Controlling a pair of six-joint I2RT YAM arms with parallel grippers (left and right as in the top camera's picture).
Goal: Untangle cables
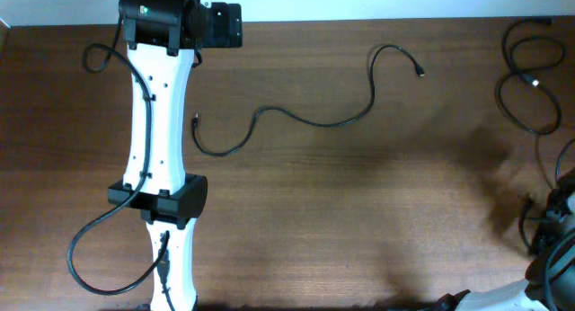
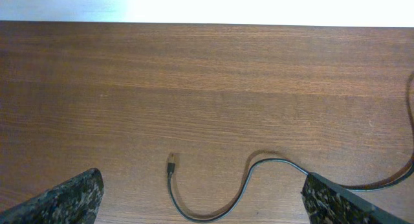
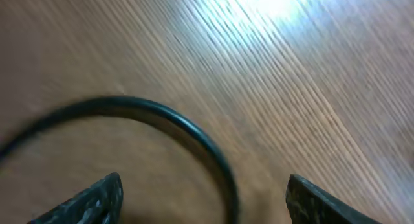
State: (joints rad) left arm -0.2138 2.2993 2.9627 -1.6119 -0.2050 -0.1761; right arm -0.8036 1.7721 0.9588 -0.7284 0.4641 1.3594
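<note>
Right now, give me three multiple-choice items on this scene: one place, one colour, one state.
1. Where does the coiled cable bundle lie, seen from overhead? A top right B bottom left C centre
2. The long loose cable is: A white B black C red
3. The left end effector is: A shut on a plug B open C out of view
Answers: A, it sits by the far right edge; B, dark against the brown table; B, its fingers stand wide apart, holding nothing.
</note>
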